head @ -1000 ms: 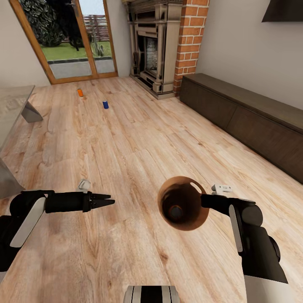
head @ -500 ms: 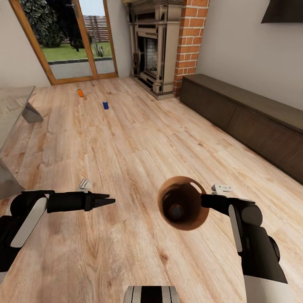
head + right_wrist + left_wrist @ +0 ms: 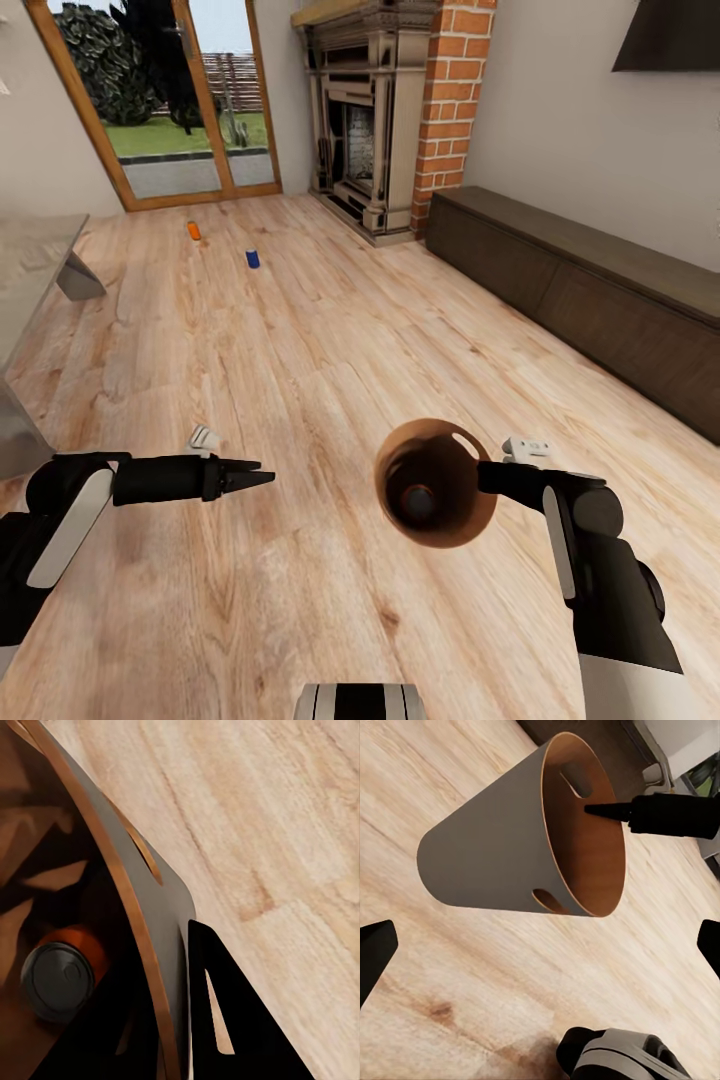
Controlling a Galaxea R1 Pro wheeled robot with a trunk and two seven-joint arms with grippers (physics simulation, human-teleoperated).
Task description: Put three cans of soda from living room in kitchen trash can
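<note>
from the head camera i see my left arm stretched level across the lower left, forearm pointing inward, its left claw [image 3: 255, 473] empty with the fingers spread wide open. my right arm bends up from the lower right, and the right claw [image 3: 483, 476] is clamped on the rim of the tash can [image 3: 437, 482], which hangs off the plank floor [image 3: 330, 330] with its mouth turned up toward me. one orange can [image 3: 417, 502] sits in its dark bottom. far off near the glass doors [image 3: 165, 95], a second orange can [image 3: 194, 231] and the blue can [image 3: 253, 258] stand on the floor, a little apart from each other. the grey desk [image 3: 30, 270] edges in at left.

in the left wrist view the tash can [image 3: 521, 844] is tilted, the right claw's finger [image 3: 611, 811] reaching over its rim.

in the right wrist view one finger [image 3: 225, 1020] lies outside the wall, touching it, and the orange can [image 3: 64, 971] rests inside.
</note>
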